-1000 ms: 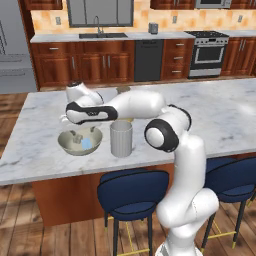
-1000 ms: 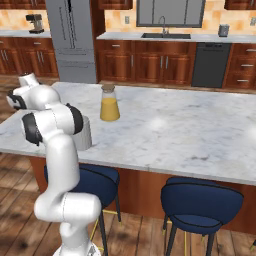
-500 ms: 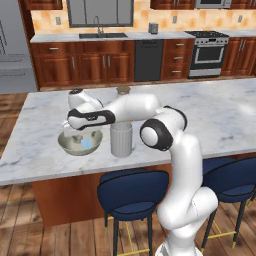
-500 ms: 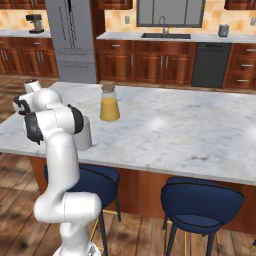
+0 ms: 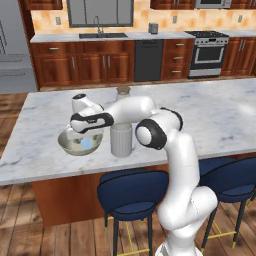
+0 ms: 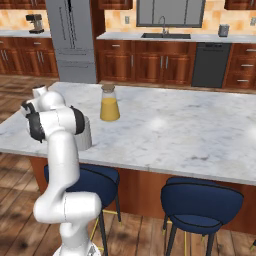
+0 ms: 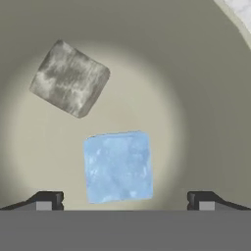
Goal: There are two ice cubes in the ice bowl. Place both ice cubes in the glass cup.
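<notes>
In the left base view the bowl is sitting toward the left on the marble counter, and a blue ice cube is showing inside it. The gripper is hanging straight over the bowl, low above its rim, with the white arm reaching across to it from the right. Just right of the bowl the cup is standing upright, close beside the bowl; whether the two are touching is hard to tell. Behind the arm the stopper of a juice bottle is peeking out.

In the right base view the arm is rising at the left and covering most of the cup, whose right side is showing behind it. Further right and farther back on the counter the juice bottle is standing upright, well apart from the cup.

In the hand view the camera is looking down into the bowl. The grey ice cube is lying at the upper left of the bowl's floor, turned at an angle. The blue ice cube is lying below and to its right, apart from it, between the two fingertips. The gripper is standing spread wide, its tips on either side of the blue cube and not touching it; nothing is being pinched.
</notes>
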